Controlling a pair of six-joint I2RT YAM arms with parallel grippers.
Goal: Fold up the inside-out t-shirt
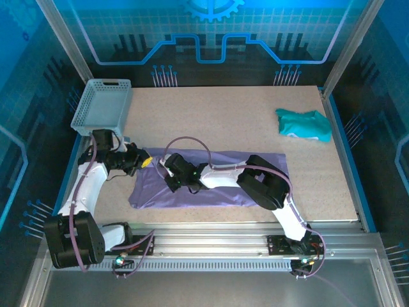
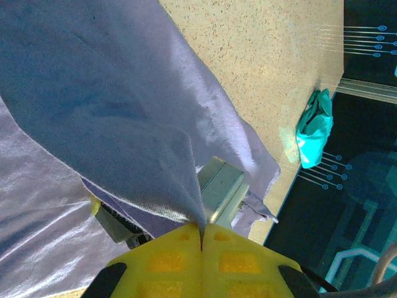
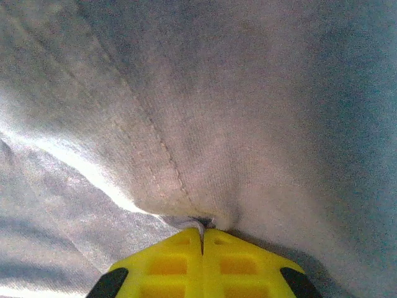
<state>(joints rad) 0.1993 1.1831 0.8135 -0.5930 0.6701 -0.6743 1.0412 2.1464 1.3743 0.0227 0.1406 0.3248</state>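
The lavender t-shirt [image 1: 217, 182] lies spread along the near half of the counter [image 1: 223, 115]. My left fingers [image 2: 167, 261] are pressed together on cloth at its left end, and my right fingers [image 3: 167, 264] pinch it beside a stitched seam, close by. I'd carry both pinches level and at one pace, so the thin fabric doesn't bunch. The grey crate [image 1: 102, 105] at the far-left corner looks bare inside; the teal garment [image 1: 303, 123] sits far right

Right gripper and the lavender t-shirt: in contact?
Touching. The right wrist view shows the right gripper shut, with a bunched fold of the t-shirt pinched in its closed jaws.
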